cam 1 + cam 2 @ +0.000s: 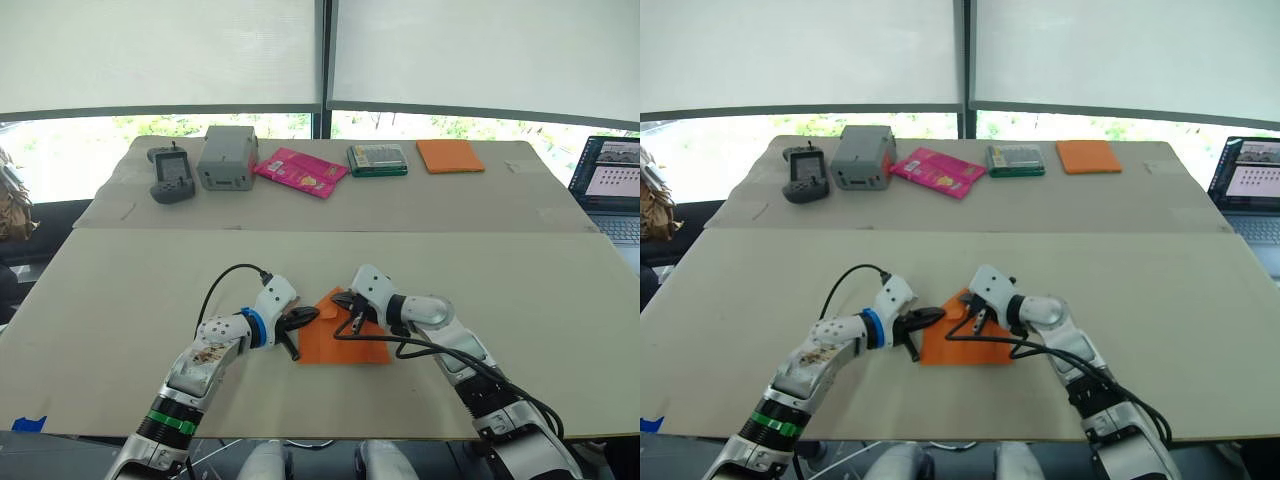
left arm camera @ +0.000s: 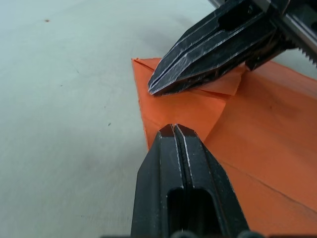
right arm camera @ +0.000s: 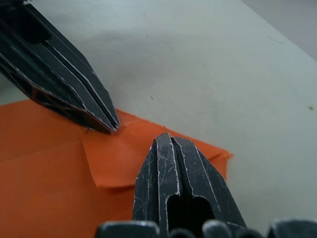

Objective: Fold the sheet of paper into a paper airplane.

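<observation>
Paper [image 1: 345, 340] lying flat on worktop [image 1: 120, 290], corner flap folded. Left gripper [image 2: 173, 128] and right gripper [image 3: 163, 136] both closed, empty, tips pressing on flap. Paper thin, light, slippery; pinching at edges likely best.

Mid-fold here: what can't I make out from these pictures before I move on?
- Sheet of paper: in the head views it is partly covered by the left gripper and right gripper.
- Whether either closed tip presses the folded flap or hovers just above: wrist views don't settle it.
- Laptop: cut off by the frame edge, screen text too small.
</observation>
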{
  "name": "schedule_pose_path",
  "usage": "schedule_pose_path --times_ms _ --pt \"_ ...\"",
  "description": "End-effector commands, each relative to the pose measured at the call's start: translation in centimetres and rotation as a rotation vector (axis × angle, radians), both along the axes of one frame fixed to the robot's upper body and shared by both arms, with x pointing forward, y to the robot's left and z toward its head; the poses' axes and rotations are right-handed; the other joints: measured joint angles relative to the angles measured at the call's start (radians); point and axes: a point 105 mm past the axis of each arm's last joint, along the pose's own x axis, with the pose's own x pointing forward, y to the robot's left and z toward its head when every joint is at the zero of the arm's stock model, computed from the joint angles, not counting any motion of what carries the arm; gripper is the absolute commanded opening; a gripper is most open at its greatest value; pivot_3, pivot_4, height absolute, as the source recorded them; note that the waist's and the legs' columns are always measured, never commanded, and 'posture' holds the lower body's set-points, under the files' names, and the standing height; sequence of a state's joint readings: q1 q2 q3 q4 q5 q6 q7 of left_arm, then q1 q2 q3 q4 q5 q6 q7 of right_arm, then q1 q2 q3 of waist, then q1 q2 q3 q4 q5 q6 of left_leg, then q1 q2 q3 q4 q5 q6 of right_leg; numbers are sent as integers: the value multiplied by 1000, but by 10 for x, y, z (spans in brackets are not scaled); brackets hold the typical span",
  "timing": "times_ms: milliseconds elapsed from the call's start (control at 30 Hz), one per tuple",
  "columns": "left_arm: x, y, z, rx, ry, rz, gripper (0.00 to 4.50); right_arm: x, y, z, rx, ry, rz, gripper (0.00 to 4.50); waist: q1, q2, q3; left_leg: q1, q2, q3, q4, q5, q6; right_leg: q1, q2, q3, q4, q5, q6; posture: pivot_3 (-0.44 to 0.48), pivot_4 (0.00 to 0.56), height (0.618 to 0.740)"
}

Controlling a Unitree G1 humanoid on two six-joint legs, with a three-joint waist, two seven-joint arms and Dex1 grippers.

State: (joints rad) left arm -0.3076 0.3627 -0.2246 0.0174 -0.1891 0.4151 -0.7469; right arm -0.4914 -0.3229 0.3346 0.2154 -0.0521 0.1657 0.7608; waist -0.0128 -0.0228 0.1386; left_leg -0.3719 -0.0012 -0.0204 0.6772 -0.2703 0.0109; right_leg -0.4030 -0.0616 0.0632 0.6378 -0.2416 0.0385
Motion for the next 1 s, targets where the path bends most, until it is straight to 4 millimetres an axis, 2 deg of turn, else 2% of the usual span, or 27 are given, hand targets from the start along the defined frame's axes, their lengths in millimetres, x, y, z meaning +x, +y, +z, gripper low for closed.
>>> schedule_pose_path --times_ms 33,167,267,433,667,800,933,1000 --pt "8 -5 -5 2 20 13 27 2 1 -1 -40 -28 11 0 1 0 0 0 0 0 0 0 0 0 0 0 0 0 0 0 150 740" --pt "19 -12 3 -1 18 17 27 1 -3 -11 -77 -1 1 0 -1 0 0 0 0 0 0 0 0 0 0 0 -1 0 0 0 150 740" --pt "20 -5 -3 34 44 36 27 1 -4 -14 -77 8 -11 0 -2 0 0 0 0 0 0 0 0 0 1 0 0 0 0 0 150 740" --pt "-1 16 -17 63 120 55 27 2 -7 -15 -81 10 -27 0 -11 0 0 1 1 0 -2 0 0 0 1 0 0 0 0 0 150 740" --pt "-23 48 -18 80 158 125 27 3 -6 -15 -79 14 -23 0 -21 0 0 2 2 0 -3 0 0 0 0 0 0 0 0 0 150 740" --pt "-38 47 -16 70 190 87 27 3 -4 -16 -79 18 -15 0 -26 0 0 2 3 0 -4 0 0 0 0 0 -1 0 0 0 150 740" --pt "-23 38 6 -93 150 148 27 4 -4 -15 -75 19 -16 0 -22 0 0 2 3 0 -4 0 0 1 0 0 -1 0 0 0 150 740" --pt "-9 28 28 -252 140 179 27 4 -5 -15 -66 25 -29 0 -19 0 0 2 2 0 -4 0 0 1 0 0 -2 0 0 0 150 740"
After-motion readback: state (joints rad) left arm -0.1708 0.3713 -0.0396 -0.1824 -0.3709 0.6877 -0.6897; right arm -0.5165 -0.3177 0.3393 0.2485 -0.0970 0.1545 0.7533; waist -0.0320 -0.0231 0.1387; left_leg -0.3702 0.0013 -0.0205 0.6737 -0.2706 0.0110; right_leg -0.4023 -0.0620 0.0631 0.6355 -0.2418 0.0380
